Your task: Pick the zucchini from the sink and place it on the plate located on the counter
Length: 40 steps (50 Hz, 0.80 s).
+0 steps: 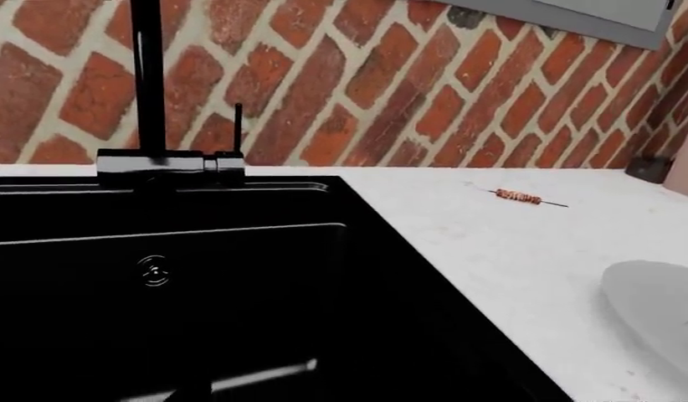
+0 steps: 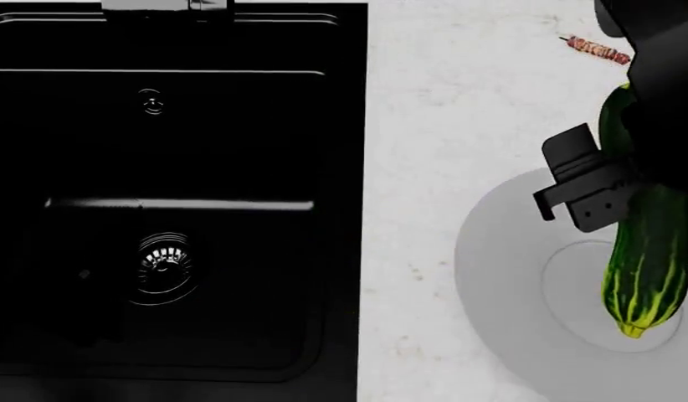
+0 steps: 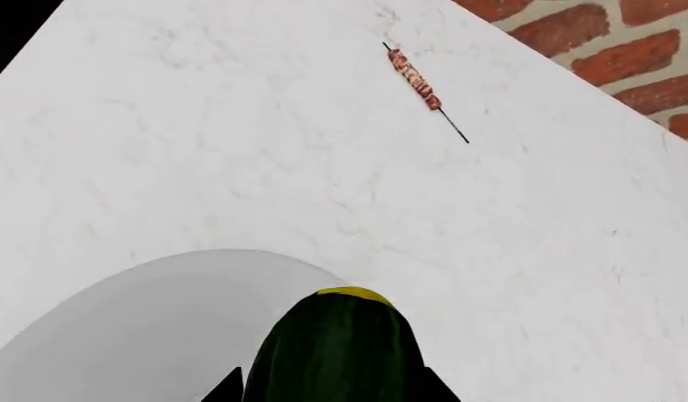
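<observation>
The dark green zucchini (image 2: 645, 268) is held in my right gripper (image 2: 634, 188), whose jaws are shut on its middle. It hangs over the light grey plate (image 2: 500, 251) on the white counter (image 2: 444, 109), with its yellow-streaked end over the plate's centre. I cannot tell if it touches the plate. In the right wrist view the zucchini (image 3: 338, 343) sticks out between the fingertips (image 3: 227, 389) over the plate (image 3: 132, 335). The black sink (image 2: 177, 209) at the left holds only its drain (image 2: 166, 262). The left wrist view looks into the sink (image 1: 154, 293); the left gripper's jaws are lost against the black.
A small skewer (image 2: 597, 48) lies on the counter behind the plate, also in the right wrist view (image 3: 416, 79) and left wrist view (image 1: 521, 198). A black faucet (image 1: 149, 100) stands behind the sink before a red brick wall (image 1: 411, 75). The plate's edge (image 1: 657, 310) shows there too.
</observation>
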Motion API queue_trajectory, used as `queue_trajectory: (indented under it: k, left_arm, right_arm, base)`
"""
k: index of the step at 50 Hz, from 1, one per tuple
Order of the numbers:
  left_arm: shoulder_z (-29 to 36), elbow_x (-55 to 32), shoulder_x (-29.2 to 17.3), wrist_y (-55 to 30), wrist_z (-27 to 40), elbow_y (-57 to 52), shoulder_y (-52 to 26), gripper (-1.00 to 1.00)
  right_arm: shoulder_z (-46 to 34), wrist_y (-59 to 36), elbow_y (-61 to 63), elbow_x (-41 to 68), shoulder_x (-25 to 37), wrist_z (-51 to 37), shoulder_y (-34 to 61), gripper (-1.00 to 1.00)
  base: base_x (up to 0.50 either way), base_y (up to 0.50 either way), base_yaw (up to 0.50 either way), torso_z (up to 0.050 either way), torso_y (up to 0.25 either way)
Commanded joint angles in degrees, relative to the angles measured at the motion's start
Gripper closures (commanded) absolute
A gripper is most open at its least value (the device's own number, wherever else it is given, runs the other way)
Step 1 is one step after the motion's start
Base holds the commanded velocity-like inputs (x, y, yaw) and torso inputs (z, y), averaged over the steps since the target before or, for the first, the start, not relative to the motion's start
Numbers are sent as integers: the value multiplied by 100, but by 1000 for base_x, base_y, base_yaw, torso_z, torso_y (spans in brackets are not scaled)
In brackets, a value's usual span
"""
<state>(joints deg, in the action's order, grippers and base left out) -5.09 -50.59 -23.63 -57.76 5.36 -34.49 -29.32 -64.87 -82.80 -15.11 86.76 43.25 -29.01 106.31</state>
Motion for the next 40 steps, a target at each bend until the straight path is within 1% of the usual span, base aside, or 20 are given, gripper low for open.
queue_trajectory:
  k: [1,12,13,18,23,26,27,32,33,35,36,38,40]
  left_arm:
    - [0,-3,1,7,-7,15,2,-100]
    - [0,-3,1,7,-7,15,2,-100]
    - [-237,341,280,-291,-337,-51,-25,-100]
    - [-300,260,265,-321,-303,-124,-7,-100]
    - [-328,226,254,-304,-292,-166,18,-100]
    - [-338,203,245,-303,-289,-172,20,-100]
    - [-365,185,238,-301,-286,-180,22,-100]
    - [-368,155,234,-298,-274,-194,19,-100]
    - [-385,129,233,-313,-261,-202,0,-100]
    - [-398,95,226,-339,-240,-227,-18,-100]
    - [-398,88,223,-341,-235,-232,-18,-100]
    - [-403,76,219,-342,-229,-230,-23,-100]
    - [-398,63,222,-346,-219,-234,-34,-100]
  right_arm:
    - [-33,59,-13,-104,-1,-39,28,100]
    - [-33,59,-13,-104,-1,-39,28,100]
    - [1242,-711,83,-1070,-255,213,-542,100]
    - [976,-660,41,-697,-188,184,-223,100]
    - [620,-678,59,-108,-67,29,359,100]
    - [241,-671,-5,118,-68,-85,728,100]
    - [-20,-700,-29,289,-72,75,975,100]
    - [-558,-634,-241,309,-139,364,1511,100]
    - [-725,-660,-385,177,-229,614,1696,100]
    - [-1319,-682,-639,-41,-426,1331,1954,100]
    - [-1498,-664,-690,-124,-475,1492,2018,100]
    - [-1993,-650,-792,-431,-660,2139,2141,100]
    - [-2287,-597,-835,-622,-785,2564,2204,100]
  base:
    - [0,0,0,0,0]
    - [0,0,0,0,0]
    - [0,0,0,0,0]
    - [0,0,0,0,0]
    - [0,0,0,0,0]
    - [0,0,0,0,0]
    - [0,0,0,0,0]
    - [0,0,0,0,0]
    - [0,0,0,0,0]
    - [0,0,0,0,0]
    - [0,0,0,0,0]
    - [0,0,0,0,0]
    - [0,0,0,0,0]
